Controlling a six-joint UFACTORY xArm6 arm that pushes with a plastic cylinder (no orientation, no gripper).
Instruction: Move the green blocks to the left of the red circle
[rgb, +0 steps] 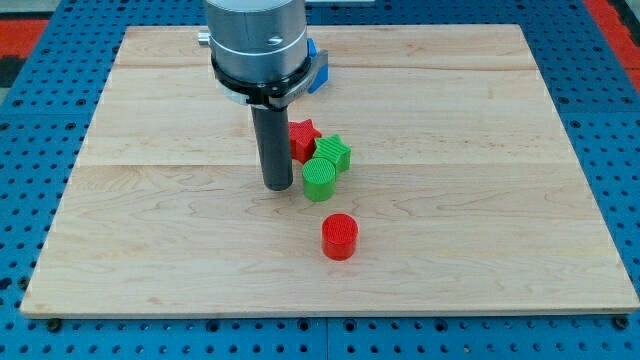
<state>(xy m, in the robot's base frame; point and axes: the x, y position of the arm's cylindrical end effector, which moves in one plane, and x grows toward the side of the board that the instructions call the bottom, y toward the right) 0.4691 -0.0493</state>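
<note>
A red circle block sits on the wooden board, below the middle of the view. Above it a green circle block touches a green star block at its upper right. A red star block lies just left of the green star, partly hidden behind the rod. My tip rests on the board right beside the green circle's left side, close to touching it, and up-left of the red circle.
A blue block shows partly behind the arm's grey body near the view's top. The wooden board lies on a blue pegboard table, with red at the view's top corners.
</note>
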